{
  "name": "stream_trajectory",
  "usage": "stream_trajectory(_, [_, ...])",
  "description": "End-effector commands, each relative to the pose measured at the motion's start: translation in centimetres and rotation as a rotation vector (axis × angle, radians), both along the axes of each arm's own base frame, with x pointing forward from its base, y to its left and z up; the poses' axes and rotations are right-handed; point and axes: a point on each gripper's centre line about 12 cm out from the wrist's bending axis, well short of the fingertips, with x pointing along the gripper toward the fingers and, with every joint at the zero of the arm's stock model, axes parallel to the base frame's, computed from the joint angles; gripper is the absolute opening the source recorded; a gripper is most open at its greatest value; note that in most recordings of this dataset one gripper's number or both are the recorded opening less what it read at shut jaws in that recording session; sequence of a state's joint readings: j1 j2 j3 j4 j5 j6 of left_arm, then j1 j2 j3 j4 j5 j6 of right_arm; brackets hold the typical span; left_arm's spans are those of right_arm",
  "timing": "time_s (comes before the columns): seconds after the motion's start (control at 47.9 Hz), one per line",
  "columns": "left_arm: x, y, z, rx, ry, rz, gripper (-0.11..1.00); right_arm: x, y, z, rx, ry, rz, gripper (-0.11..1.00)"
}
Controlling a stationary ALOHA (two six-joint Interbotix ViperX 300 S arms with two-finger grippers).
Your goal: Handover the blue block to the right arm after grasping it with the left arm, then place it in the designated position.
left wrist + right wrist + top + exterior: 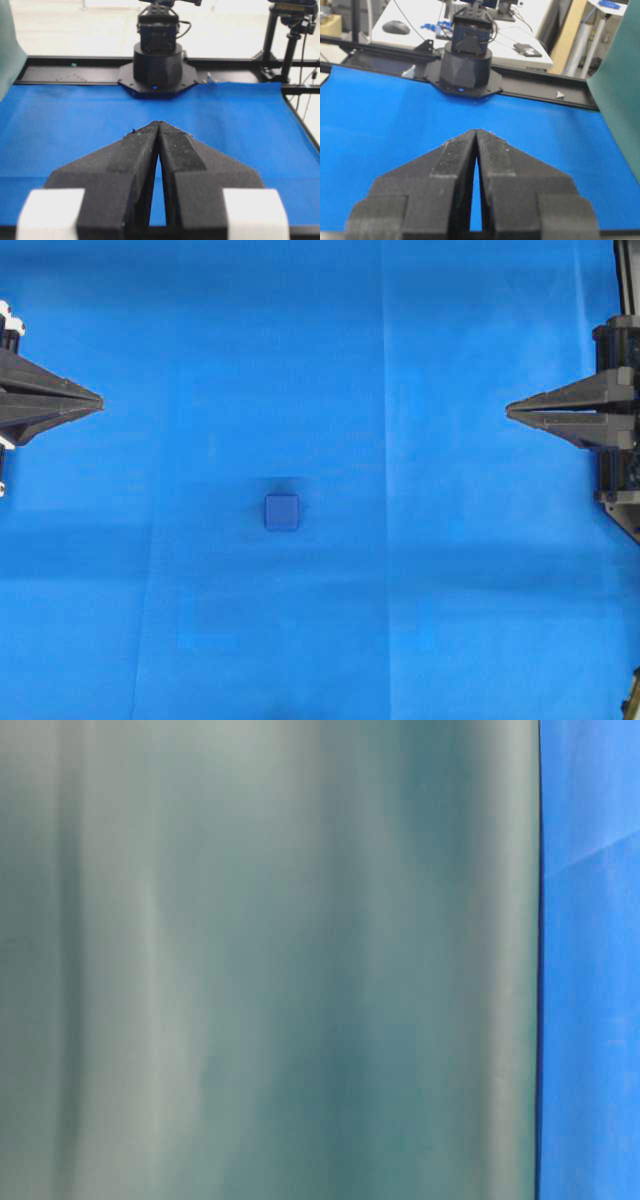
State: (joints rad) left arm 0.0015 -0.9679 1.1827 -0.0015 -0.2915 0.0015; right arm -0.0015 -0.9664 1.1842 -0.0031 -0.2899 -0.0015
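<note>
The block (282, 512) is sitting alone on the blue cloth (420, 620), a little left of middle and well apart from both arms. The left gripper (97, 400) is resting at the left edge with its fingers pressed together, holding nothing, and the right gripper (512, 409) is mirroring it at the right edge, also pinched together and empty. The main risk, as I am judging it, is the left gripper coming down with its fingers not yet parted, or off-centre, and nudging the small rounded block so it slides or tumbles on the cloth. The block's dark blue is also blending into the cloth, which is making it easy to misjudge. Later, a handover in mid-air could be dropping it if one gripper lets go before the other is gripping. No marked placing spot is showing, so the target is staying unclear. Room is generous: the cloth around the block is open on every side. The table-level view is showing mostly a blurred grey-green sheet (270, 960).
</note>
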Motion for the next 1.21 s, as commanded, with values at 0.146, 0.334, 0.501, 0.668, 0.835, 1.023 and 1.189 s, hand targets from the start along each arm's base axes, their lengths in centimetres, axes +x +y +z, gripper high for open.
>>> stream_trajectory(0.146, [0.1,-0.2,0.6,-0.041,-0.004,-0.014,0.0,0.5,-0.1,1.7,0.015,-0.031,-0.004,-0.06])
stream_trajectory(0.334, [0.1,-0.2,0.5,-0.041,0.009,-0.015,0.0,0.6,-0.3,1.2,0.018,0.001,-0.013,-0.06])
stream_trajectory(0.501, [0.2,-0.2,0.8,-0.026,-0.028,-0.014,0.0,0.6,-0.3,1.0,0.028,0.02,-0.015,-0.05])
stream_trajectory(0.668, [0.3,-0.2,0.9,-0.017,-0.041,-0.014,0.01,0.5,-0.3,1.0,0.037,0.023,-0.015,-0.05])
stream_trajectory(0.835, [0.3,-0.2,1.0,-0.019,-0.046,-0.015,0.26,0.6,-0.4,0.9,0.063,0.027,-0.016,0.16])
stream_trajectory(1.023, [0.3,-0.2,0.9,-0.029,-0.041,-0.016,0.79,0.8,-0.5,0.5,0.082,0.042,-0.02,0.69])
stream_trajectory(1.189, [0.3,-0.2,0.8,-0.032,-0.038,-0.016,0.92,0.8,-0.7,0.6,0.086,0.038,-0.03,0.97])
